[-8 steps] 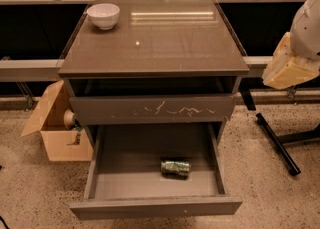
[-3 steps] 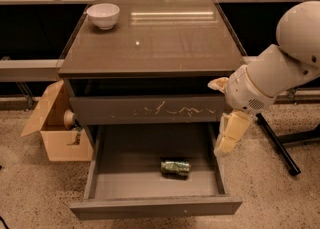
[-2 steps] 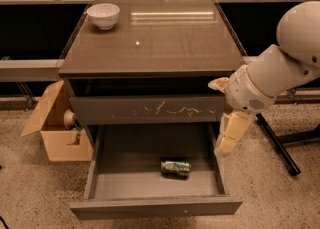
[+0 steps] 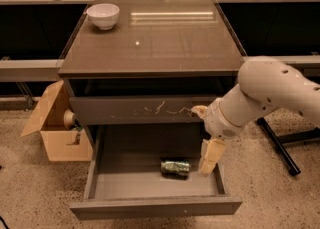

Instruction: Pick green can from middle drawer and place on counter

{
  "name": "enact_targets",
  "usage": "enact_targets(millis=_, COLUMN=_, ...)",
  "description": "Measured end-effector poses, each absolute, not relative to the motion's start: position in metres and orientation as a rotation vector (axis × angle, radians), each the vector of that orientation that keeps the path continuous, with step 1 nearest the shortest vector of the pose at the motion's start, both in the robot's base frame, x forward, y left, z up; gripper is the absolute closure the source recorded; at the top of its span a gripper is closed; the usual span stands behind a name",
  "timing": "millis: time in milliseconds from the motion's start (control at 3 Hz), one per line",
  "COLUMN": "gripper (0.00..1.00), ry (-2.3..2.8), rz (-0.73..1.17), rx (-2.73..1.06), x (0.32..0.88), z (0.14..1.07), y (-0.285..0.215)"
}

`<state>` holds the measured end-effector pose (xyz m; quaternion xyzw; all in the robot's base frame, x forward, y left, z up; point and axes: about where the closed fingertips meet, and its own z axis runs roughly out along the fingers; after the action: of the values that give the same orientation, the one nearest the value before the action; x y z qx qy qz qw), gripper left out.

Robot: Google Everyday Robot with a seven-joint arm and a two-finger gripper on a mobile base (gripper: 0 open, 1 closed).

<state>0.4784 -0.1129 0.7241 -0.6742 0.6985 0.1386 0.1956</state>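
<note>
The green can (image 4: 175, 167) lies on its side on the floor of the open middle drawer (image 4: 152, 206), right of centre. My gripper (image 4: 199, 140) hangs over the drawer's right side. Its fingers are open, and the lower finger (image 4: 210, 155) reaches down just right of the can, apart from it. The upper fingertip sits in front of the scratched drawer front (image 4: 145, 110). The glossy counter (image 4: 155, 40) tops the cabinet above.
A white bowl (image 4: 103, 15) stands at the counter's back left corner. An open cardboard box (image 4: 54, 130) sits on the floor left of the cabinet. Black stand legs (image 4: 280, 145) lie on the floor to the right, behind my arm.
My arm came in from the right and the gripper has moved left and down into the open drawer, close beside the can. The can has not moved.
</note>
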Motion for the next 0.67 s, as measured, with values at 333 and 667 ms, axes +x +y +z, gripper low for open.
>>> enact_targets(millis=333, gripper=0.0, ry=1.952, rz=0.434, rx=-1.887, x=0.487, z=0.674, y=-0.101)
enact_targets(millis=667, gripper=0.0, ry=1.953, rz=0.489, rx=-1.881, x=0.492, z=0.63, y=-0.091)
